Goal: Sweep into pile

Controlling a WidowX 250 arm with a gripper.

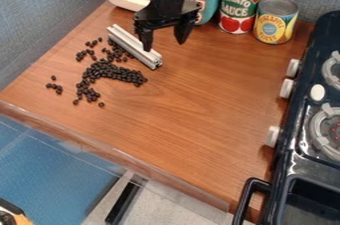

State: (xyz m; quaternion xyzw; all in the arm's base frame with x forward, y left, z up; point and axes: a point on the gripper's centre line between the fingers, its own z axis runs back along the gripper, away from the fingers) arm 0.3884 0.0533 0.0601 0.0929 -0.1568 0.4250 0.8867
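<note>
We see a wood-grain counter (199, 114), grey-blue walls (40, 10) around its back, dark beans (113, 72) scattered left of centre, a silver bar (134, 47) beside them, our pincer (164, 37) spread wide at top centre, a black toy stove (292, 154) along the right edge.

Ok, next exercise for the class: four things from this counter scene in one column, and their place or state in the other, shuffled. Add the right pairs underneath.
Things
1. bar
2. small dark pieces
3. red-labelled can
4. stove

Place or state
A. upright at the back, left of a yellow-labelled can
B. along the right side of the picture
C. pale and long, lying aslant by the tool
D. spread in an uneven patch, with a few strays

Right pairs: 1-C, 2-D, 3-A, 4-B
</note>
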